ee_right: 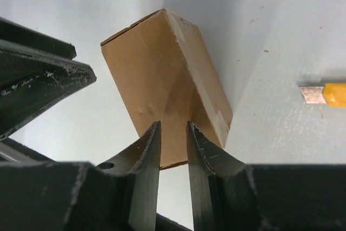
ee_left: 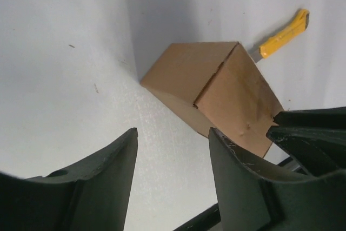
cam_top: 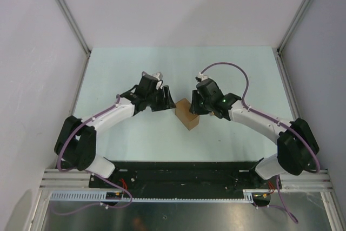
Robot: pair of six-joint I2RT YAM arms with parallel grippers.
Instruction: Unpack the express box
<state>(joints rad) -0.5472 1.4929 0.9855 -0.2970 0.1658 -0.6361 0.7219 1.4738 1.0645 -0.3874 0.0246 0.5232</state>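
Note:
The express box (cam_top: 187,113) is a small brown cardboard box, closed, on the table between both arms. It also shows in the left wrist view (ee_left: 216,87) and the right wrist view (ee_right: 157,74). My left gripper (cam_top: 168,100) is open and empty just left of the box; in its own view (ee_left: 172,133) the box lies ahead and to the right. My right gripper (cam_top: 197,106) is at the box's right side. In its own view (ee_right: 173,128) the jaws stand narrowly apart over the box's top face, with nothing between them.
A slim yellow utility knife (ee_left: 284,33) lies on the table beyond the box; its blade end shows in the right wrist view (ee_right: 324,94). The left gripper's dark finger (ee_right: 43,79) is close beside the box. White walls enclose the table.

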